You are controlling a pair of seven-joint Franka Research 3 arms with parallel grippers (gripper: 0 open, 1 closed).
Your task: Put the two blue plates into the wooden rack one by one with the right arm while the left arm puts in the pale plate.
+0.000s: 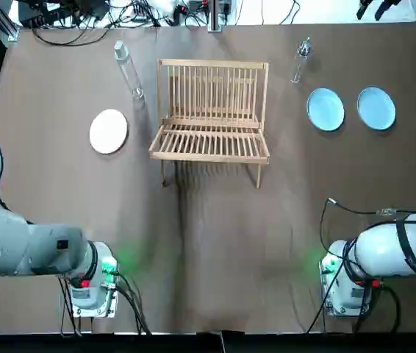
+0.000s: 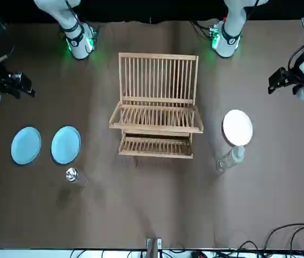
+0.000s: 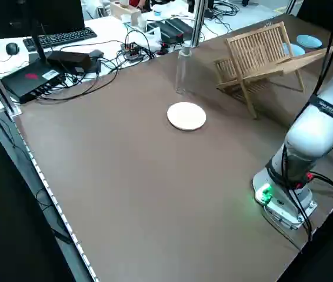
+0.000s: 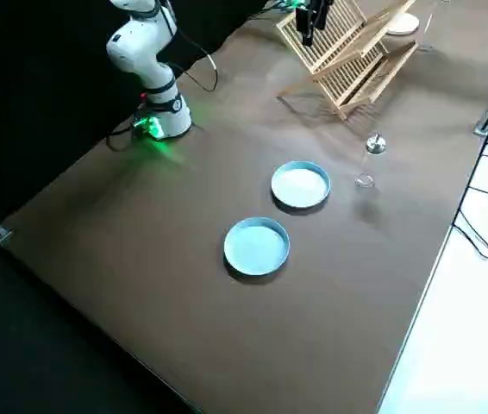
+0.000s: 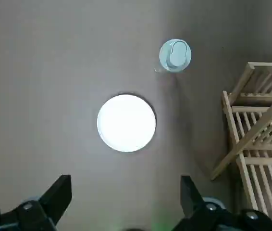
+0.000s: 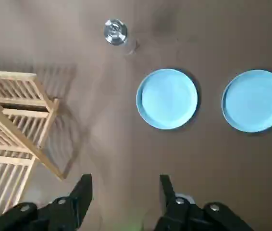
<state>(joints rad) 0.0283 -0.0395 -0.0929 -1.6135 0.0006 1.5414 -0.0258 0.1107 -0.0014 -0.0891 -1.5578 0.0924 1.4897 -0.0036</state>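
Observation:
Two blue plates lie flat side by side on the right of the table, one [image 1: 325,109] nearer the wooden rack [image 1: 212,110] and one [image 1: 376,108] farther out. The pale plate [image 1: 109,131] lies flat to the rack's left. The rack stands upright mid-table with nothing in it. My right gripper [image 6: 125,190] hangs open high above the table, short of the blue plates [image 6: 167,98] [image 6: 254,100]. Over on the left side, my left gripper [image 5: 125,192] is open and high as well, short of the pale plate [image 5: 127,122]. Neither holds anything.
A clear bottle [image 1: 127,70] stands just behind the pale plate. A second small bottle [image 1: 300,60] stands between the rack and the blue plates. Cables and equipment line the far edge. Both arm bases [image 1: 94,287] [image 1: 348,287] sit at the near edge.

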